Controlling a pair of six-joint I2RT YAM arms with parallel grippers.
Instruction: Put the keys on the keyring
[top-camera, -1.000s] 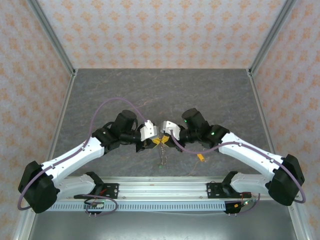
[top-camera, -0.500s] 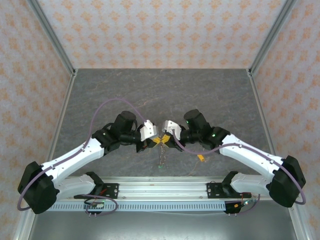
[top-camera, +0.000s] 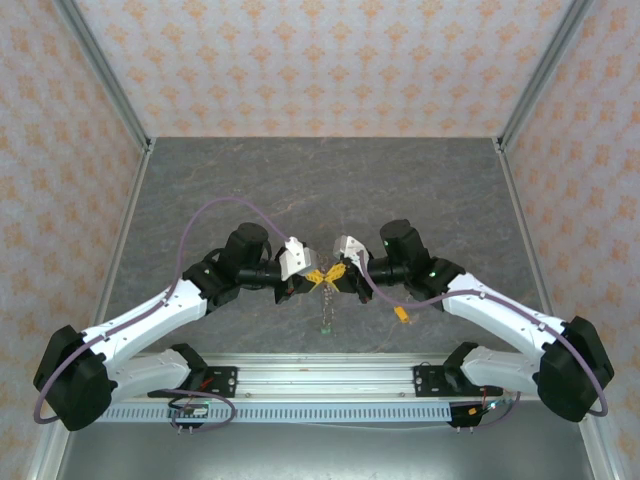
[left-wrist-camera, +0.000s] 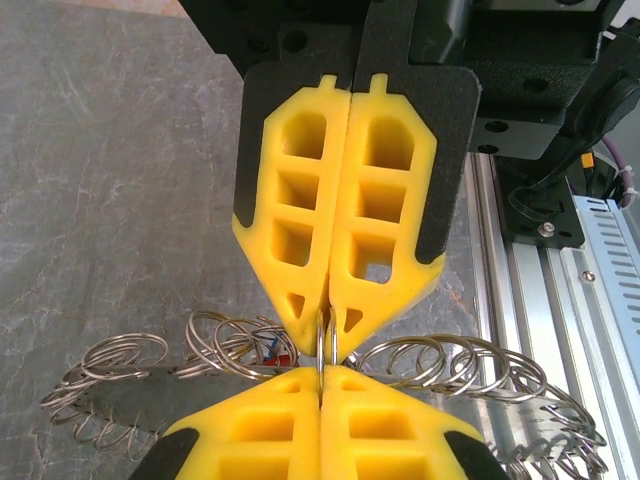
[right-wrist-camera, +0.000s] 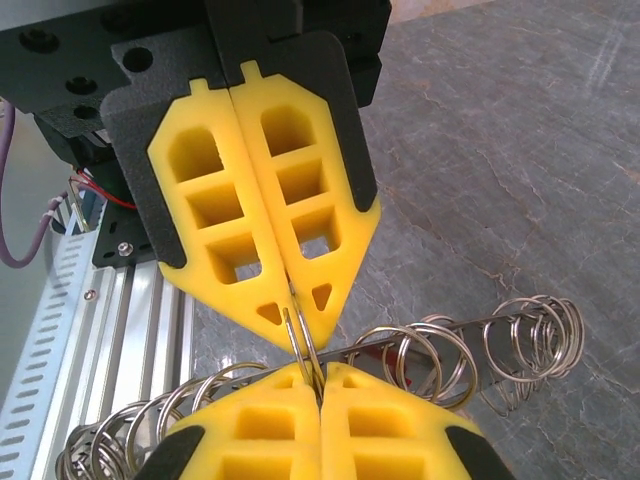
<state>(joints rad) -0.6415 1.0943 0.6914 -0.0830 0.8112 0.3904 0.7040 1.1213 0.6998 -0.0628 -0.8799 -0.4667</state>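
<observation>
Above the middle of the table's (top-camera: 300, 190) near half, we see the keyring (top-camera: 325, 305), a chain of wire loops, trailing from two end effectors that meet tip to tip. The left end effector (top-camera: 313, 277) and right end effector (top-camera: 338, 272) each pinch one thin loop of it, yellow fingers pressed together.

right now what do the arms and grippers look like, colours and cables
Both arms have white link shells and black joint housings: left arm, right arm. A purple cable loops along each. The left gripper and right gripper carry yellow wedge-shaped fingers with cut-out lattice cells, backed by black plates.
</observation>
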